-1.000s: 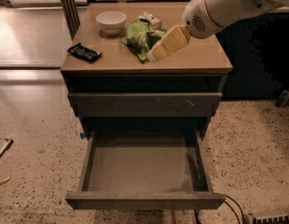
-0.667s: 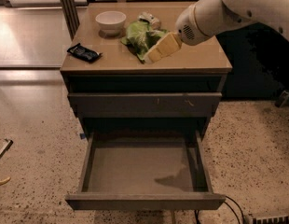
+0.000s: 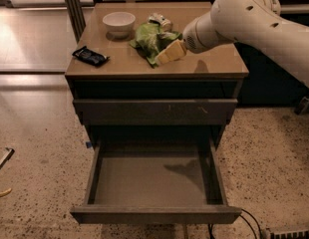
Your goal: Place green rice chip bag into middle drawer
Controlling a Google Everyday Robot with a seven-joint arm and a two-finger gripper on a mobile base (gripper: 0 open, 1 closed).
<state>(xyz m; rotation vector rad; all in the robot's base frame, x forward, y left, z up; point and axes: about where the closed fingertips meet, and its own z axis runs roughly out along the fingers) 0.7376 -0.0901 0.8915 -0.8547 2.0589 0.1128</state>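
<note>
The green rice chip bag (image 3: 148,39) lies crumpled on the cabinet top, right of the bowl. My gripper (image 3: 168,54) reaches in from the upper right on the white arm (image 3: 244,19) and sits low at the bag's front right edge, touching or nearly touching it. The middle drawer (image 3: 144,183) is pulled wide open below, with a bare flat floor and nothing in it. The arm's shadow falls on the drawer floor.
On the cabinet top (image 3: 214,63) are a white bowl (image 3: 118,21), a small black packet (image 3: 89,56) and a crushed silver can (image 3: 160,20) behind the bag. The scuffed drawer front (image 3: 154,111) above the open drawer is closed. Cables (image 3: 244,223) lie on the floor at right.
The arm has swung left and lower, bringing the gripper from beside the bag down onto its front right edge. The bag and drawer have not moved.
</note>
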